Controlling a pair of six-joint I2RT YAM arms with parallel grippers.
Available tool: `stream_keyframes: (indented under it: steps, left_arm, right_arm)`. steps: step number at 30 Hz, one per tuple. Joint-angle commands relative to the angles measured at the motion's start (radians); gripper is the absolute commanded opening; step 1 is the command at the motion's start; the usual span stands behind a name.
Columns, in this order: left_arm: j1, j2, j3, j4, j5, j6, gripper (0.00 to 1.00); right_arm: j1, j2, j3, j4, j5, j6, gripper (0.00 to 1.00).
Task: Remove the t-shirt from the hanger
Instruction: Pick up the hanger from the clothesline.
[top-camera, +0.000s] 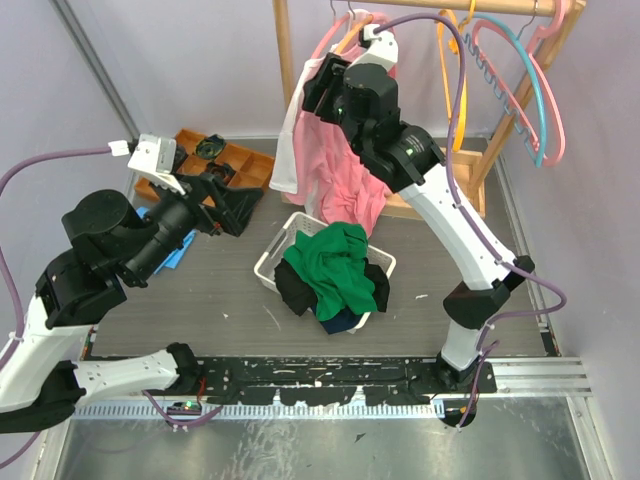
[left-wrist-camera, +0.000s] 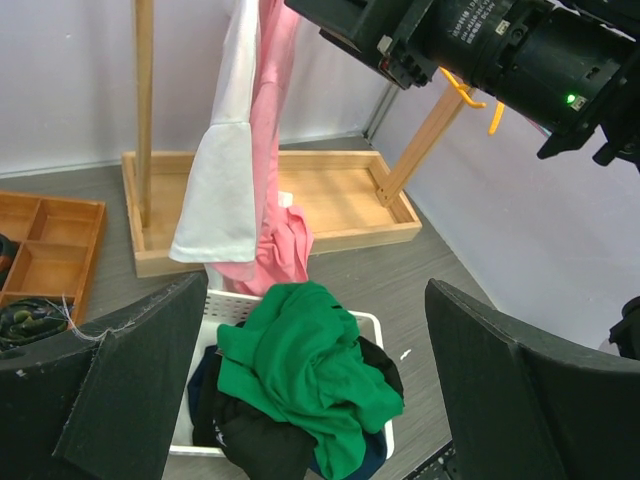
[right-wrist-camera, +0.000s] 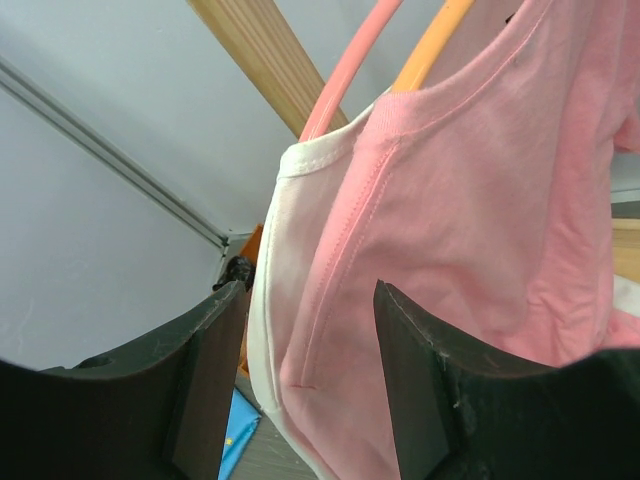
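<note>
Right gripper (right-wrist-camera: 310, 305), partly open, just before pink t-shirt (right-wrist-camera: 480, 200)

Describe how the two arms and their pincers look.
The left arm and right arm have white shells with bulky black cylindrical joints. A purple cable runs to each wrist. The left pincer and right pincer are broad and matte-black. A green light glows on the right arm.

Bright, even, diffuse light, soft faint shadows, no glare; near tool fingers (right-wrist-camera: 190, 390) slightly blurred.
</note>
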Motion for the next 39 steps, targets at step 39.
stream_keyframes:
  steps: [39]
  left_arm:
    - [0.001,0.002,-0.019,0.061,-0.034,0.047,0.98]
  right_arm:
    - [-0.074,0.046,0.129,-0.124,0.170,-0.047,0.41]
